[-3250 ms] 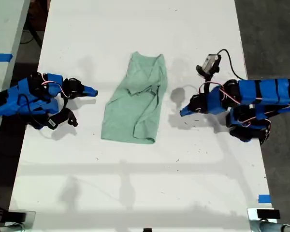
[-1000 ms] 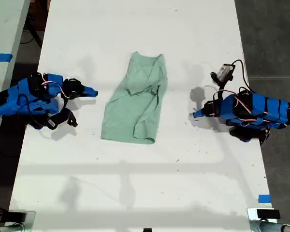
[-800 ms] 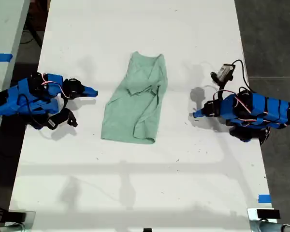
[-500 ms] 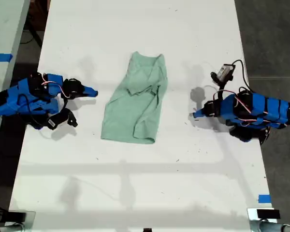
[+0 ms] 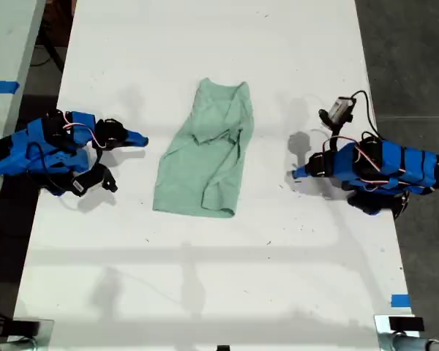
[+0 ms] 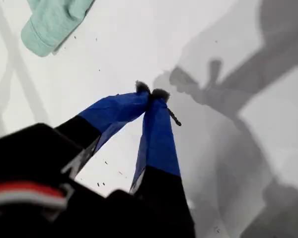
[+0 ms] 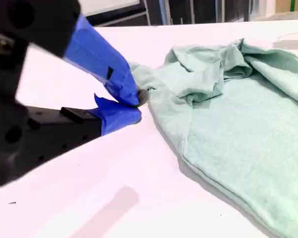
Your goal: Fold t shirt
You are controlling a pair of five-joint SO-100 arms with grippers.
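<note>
While the t shirt (image 5: 205, 157) is lying flat and wrinkled on the white worktop (image 5: 205, 278), both blue arms are resting low at opposite sides of it. My first pincer (image 5: 295, 173) is pointing toward the cloth with its jaws pressed together on nothing; in the first wrist view (image 6: 151, 91) only a hemmed corner of the t shirt (image 6: 52, 22) is showing, well ahead of the tips. My second pincer (image 5: 141, 137) is also pointing at the cloth, its jaws (image 7: 137, 105) likewise closed and empty, with the bunched edge of the t shirt (image 7: 228, 114) lying just ahead of its tips. The t shirt is thus sitting between the two pincers.
</note>
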